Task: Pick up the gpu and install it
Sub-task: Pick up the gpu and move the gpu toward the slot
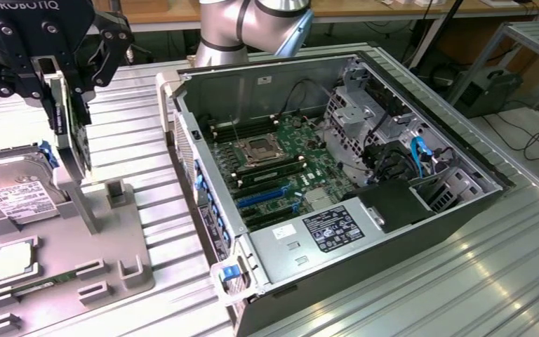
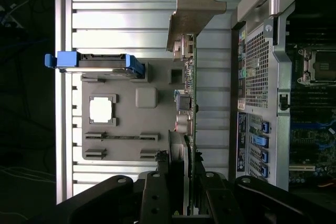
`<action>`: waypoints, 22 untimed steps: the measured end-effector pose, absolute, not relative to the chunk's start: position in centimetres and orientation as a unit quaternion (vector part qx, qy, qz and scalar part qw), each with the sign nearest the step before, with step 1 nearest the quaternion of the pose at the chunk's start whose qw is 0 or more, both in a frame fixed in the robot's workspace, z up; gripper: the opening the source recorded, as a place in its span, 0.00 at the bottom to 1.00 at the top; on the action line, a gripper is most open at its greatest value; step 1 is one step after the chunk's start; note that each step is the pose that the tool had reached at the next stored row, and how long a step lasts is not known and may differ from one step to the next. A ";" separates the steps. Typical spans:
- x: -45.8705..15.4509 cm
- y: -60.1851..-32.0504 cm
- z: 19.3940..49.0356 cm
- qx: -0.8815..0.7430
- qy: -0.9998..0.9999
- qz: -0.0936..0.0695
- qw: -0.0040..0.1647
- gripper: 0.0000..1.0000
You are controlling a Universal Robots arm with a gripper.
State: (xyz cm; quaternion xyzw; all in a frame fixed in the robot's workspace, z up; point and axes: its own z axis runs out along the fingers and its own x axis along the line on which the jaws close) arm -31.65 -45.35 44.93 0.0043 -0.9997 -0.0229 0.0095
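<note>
Your end effector (image 2: 190,195), nearest the lens, pinches the gpu (image 2: 190,114) across its flat faces (likely the firmest hold); it hangs upright above the grey tray (image 1: 110,246), beside the open computer case (image 1: 250,91).

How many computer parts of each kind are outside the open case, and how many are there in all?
gpu, gripped by the claw: 1
hard drive: 1
processor chip: 1
memory stick: 1
Total: 4
</note>
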 end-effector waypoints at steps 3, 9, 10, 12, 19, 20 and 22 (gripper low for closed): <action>-31.6 -45.4 44.9 0.004 -1.000 -0.023 0.010 0.27; -31.4 -45.3 44.9 0.004 -1.000 -0.023 0.010 0.27; -31.3 -45.4 44.9 0.004 -1.000 -0.023 0.010 0.27; -31.2 -45.3 44.9 0.004 -1.000 -0.023 0.010 0.27; -30.9 -45.4 44.9 0.004 -1.000 -0.023 0.010 0.27; -30.9 -45.3 44.9 0.004 -1.000 -0.023 0.010 0.27; -30.8 -45.3 44.9 0.004 -1.000 -0.023 0.009 0.27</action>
